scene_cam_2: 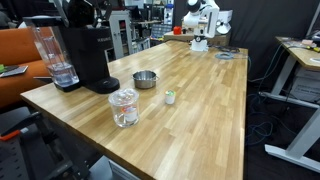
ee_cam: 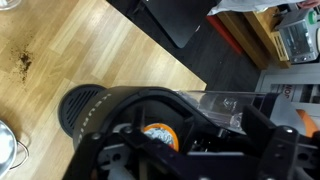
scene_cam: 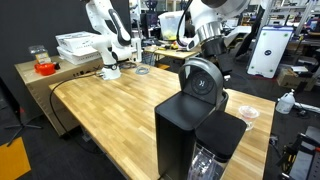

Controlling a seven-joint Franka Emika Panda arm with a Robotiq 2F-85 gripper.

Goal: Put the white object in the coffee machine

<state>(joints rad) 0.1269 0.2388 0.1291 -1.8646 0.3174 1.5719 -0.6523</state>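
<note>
While the arm slants down from above in an exterior view, the gripper hangs right over the rounded brew head of the coffee machine, so near that I cannot tell whether they touch. Nor can I tell whether its jaws are spread or closed. In that exterior view they are dark against the dark head. In the wrist view the gripper fills the lower edge as a black mass, and an orange and pale patch among its parts is the lid of the white object, in the open machine. Directly beneath the gripper in the wrist view lies the round black top of the brew head, and just to one side of the gripper shows the clear tank on the machine's lower block. Under gripper and machine spreads the wooden table. Well apart from the gripper, out on the boards, another white pod lies by itself, small. Between it and the coffee machine below the gripper sits a metal bowl, near that pod. A glass jar stands closer to the table's edge, also well away from the gripper. Far across the table from the gripper stands a white robot arm.
</note>
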